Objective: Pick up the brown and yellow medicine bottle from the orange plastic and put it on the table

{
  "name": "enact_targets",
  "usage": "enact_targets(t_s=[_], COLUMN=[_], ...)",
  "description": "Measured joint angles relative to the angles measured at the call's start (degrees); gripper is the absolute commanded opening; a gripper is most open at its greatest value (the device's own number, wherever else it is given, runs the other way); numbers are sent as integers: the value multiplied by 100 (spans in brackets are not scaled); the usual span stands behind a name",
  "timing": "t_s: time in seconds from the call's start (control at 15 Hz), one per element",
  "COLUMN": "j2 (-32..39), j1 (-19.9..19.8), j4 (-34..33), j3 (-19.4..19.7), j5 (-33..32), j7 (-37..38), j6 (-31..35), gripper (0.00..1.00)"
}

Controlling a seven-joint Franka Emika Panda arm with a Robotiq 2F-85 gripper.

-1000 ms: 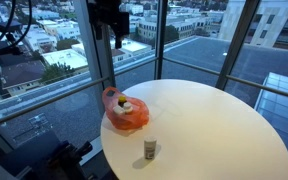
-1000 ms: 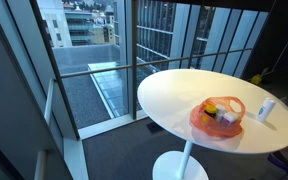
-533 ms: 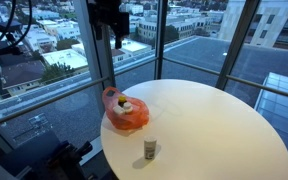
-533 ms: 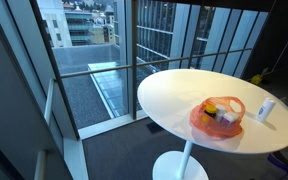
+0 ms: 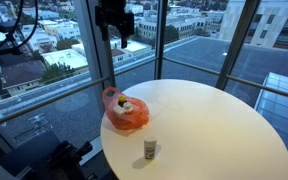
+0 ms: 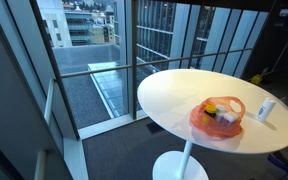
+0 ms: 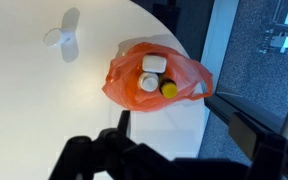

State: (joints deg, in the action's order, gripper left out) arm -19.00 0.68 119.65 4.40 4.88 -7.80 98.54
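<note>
The gripper (image 5: 116, 36) hangs high above the far left edge of the round white table (image 5: 214, 120), in front of the window (image 5: 54, 60). It is well clear of everything on the tabletop. In the wrist view its two fingers (image 7: 119, 135) show only as dark shapes spread wide apart with nothing between them. It looks released and empty, though the silhouettes are hard to read.

The brown and yellow medicine bottle (image 7: 169, 89) lies inside the orange plastic bag (image 7: 134, 85). It is at the back of the bag's open mouth, with its yellow cap showing. Just beside it, also in the bag, are two white items (image 7: 152, 70), one squarish and one round; what they are I cannot tell.

The bag (image 5: 127, 114) sits on the left part of the table, close to the rim, and appears in both exterior views (image 6: 220, 118). Its handles are loose and its sides crumpled.

A small white bottle (image 5: 150, 150) stands upright on the bare tabletop near the front edge. It is apart from the bag and casts a soft shadow in the wrist view (image 7: 63, 37).
</note>
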Motion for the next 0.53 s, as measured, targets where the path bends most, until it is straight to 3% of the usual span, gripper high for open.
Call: enact_targets(t_s=[0.53], j2=[908], j1=[8], j4=[-209], j3=[-377], j5=[-269], j7=[376], j6=[613], gripper=[100])
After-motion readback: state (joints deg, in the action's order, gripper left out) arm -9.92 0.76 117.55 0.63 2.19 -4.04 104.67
